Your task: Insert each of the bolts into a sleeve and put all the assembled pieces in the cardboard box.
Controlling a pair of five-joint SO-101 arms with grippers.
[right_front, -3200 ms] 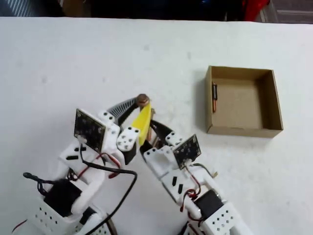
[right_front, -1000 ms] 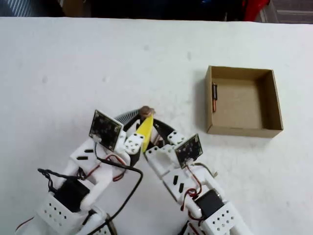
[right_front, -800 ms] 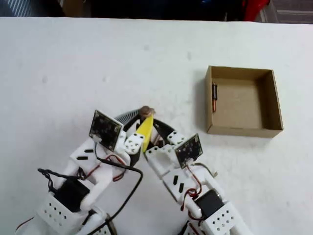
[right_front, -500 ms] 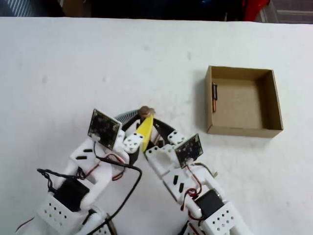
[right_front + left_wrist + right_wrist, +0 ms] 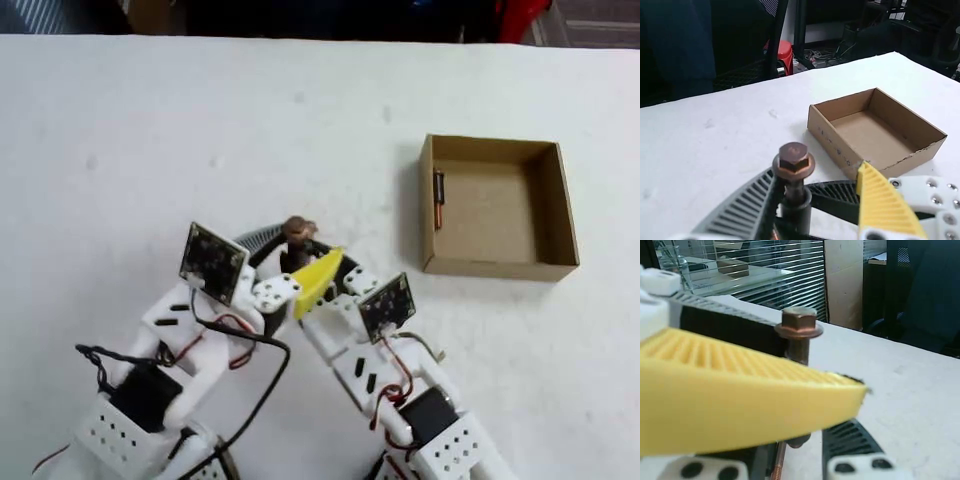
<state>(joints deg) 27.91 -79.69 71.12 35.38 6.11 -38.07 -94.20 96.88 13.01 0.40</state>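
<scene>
Bolt [image 5: 792, 164] (upright) inside spread left claw [image 5: 817, 172]

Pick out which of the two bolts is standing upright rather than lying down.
The bolt outside the box: it stands with its hex head on top. The other bolt lies flat along a wall inside the box.

The white table [image 5: 150, 120] carries one cardboard box [image 5: 497, 267] (open side up), seated flat on the surface. Tabletop surface shows around the box on all four sides.
</scene>
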